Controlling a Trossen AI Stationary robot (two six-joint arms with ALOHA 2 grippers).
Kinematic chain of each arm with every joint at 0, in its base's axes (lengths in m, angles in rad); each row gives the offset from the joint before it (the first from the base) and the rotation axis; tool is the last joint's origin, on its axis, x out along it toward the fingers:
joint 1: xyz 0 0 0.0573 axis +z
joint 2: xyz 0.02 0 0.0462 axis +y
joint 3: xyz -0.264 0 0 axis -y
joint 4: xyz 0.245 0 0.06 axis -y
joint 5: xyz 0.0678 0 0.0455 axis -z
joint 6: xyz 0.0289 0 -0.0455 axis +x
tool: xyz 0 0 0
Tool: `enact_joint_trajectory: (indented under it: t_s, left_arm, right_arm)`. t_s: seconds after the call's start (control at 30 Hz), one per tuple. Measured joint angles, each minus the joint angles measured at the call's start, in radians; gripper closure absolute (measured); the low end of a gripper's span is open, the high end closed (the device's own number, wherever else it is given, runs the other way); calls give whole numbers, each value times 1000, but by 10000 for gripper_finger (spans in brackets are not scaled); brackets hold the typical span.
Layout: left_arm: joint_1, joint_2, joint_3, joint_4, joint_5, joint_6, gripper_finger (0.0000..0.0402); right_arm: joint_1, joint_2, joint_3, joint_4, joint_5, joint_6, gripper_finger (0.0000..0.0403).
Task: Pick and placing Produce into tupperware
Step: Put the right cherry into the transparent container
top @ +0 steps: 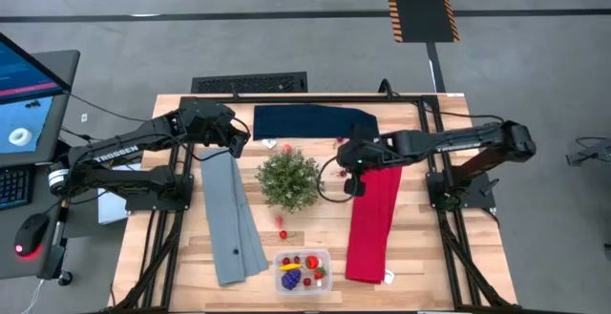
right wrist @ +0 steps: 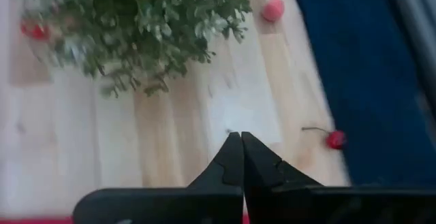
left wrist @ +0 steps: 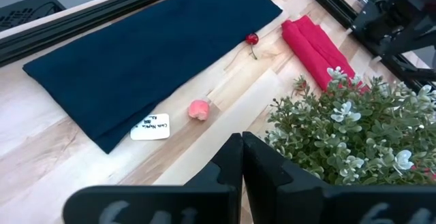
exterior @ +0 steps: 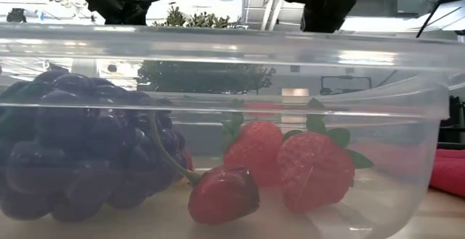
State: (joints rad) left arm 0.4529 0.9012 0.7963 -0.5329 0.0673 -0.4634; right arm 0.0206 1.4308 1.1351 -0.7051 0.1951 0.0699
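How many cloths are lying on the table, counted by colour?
Navy cloth: 1
Grey cloth: 1
Red cloth: 1
Total: 3

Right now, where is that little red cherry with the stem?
In the high view the cherry lies on the table's far side, beside the navy cloth, just beyond the right gripper and right of the plant.

Purple grapes (exterior: 80,148), seemingly red strawberries (exterior: 316,170)
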Motion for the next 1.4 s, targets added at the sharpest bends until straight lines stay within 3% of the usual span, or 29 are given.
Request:
enact_joint_trajectory:
  t_s: [0.13, 0.3, 0.4, 0.57, 0.8, 1.4]
  left_arm:
    - [0, 0, 0, 0, 0, 0, 401]
    - [0, 0, 0, 0, 0, 0, 401]
    - [0, 0, 0, 0, 0, 0, 401]
    - [0, 0, 0, 0, 0, 0, 401]
    - [0, 0, 0, 0, 0, 0, 401]
    - [0, 0, 0, 0, 0, 0, 401]
  right_arm:
    - [-33, 81, 0, 2, -11, 36, 305]
    - [-54, 197, -1, 2, -12, -45, 185]
    - [-71, 243, -1, 3, -25, -68, 155]
    - [-110, 314, -1, 26, -43, -115, 161]
    - [-168, 389, -1, 62, -162, -144, 191]
    - [-200, 432, -36, 140, -261, -176, 237]
